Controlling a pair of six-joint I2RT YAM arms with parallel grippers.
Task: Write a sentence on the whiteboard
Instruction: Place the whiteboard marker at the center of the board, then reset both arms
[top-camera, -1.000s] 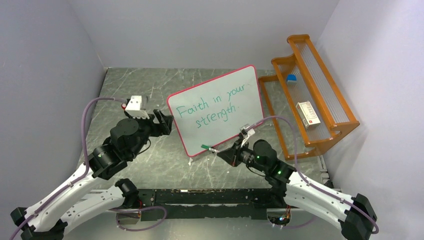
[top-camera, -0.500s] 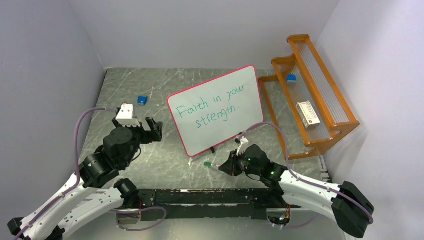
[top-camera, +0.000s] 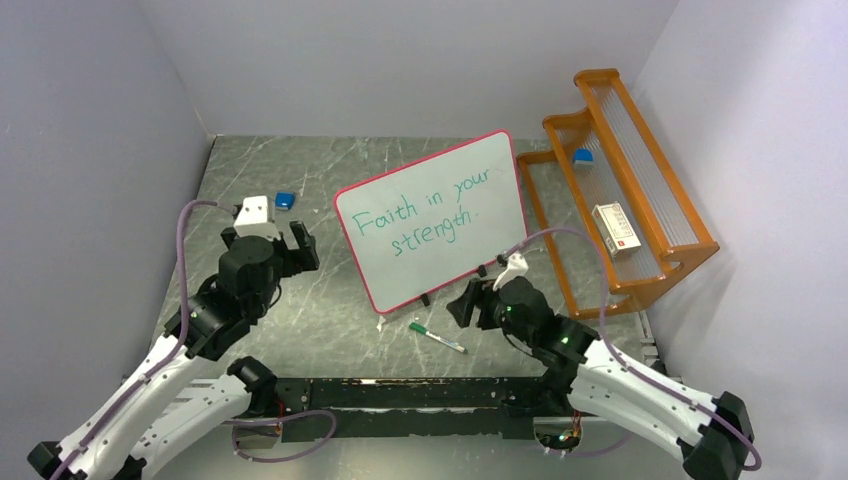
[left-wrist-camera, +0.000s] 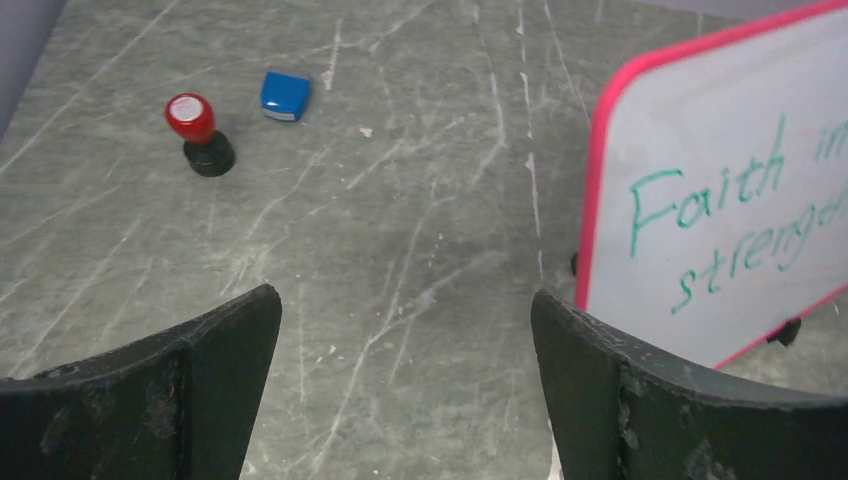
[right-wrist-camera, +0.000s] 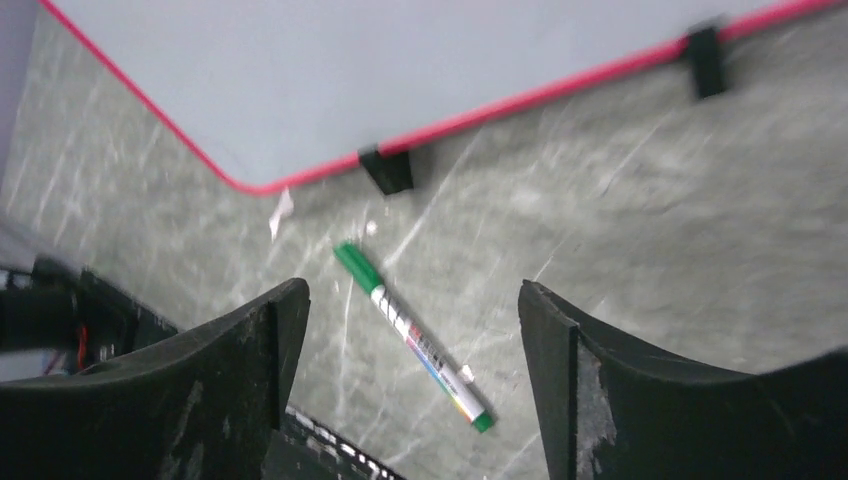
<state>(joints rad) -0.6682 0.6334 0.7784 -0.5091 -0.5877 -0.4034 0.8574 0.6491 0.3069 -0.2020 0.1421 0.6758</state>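
Both left gripper (top-camera: 301, 247) and right gripper (top-camera: 462, 305) gaped wide, empty, as I saw the whiteboard (top-camera: 440, 268) at my 12 o'clock, sentence (top-camera: 425, 215) written, and the green marker (top-camera: 437, 337) at the right gripper's 7 o'clock, lying ten-to-four.

Grey marbled tabletop (top-camera: 330, 310) — pale walls (top-camera: 400, 60)

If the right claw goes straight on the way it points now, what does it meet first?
Probably the green marker, lying on the table right ahead of the right claw; the whiteboard's lower edge stands farther on. Depth is unclear.
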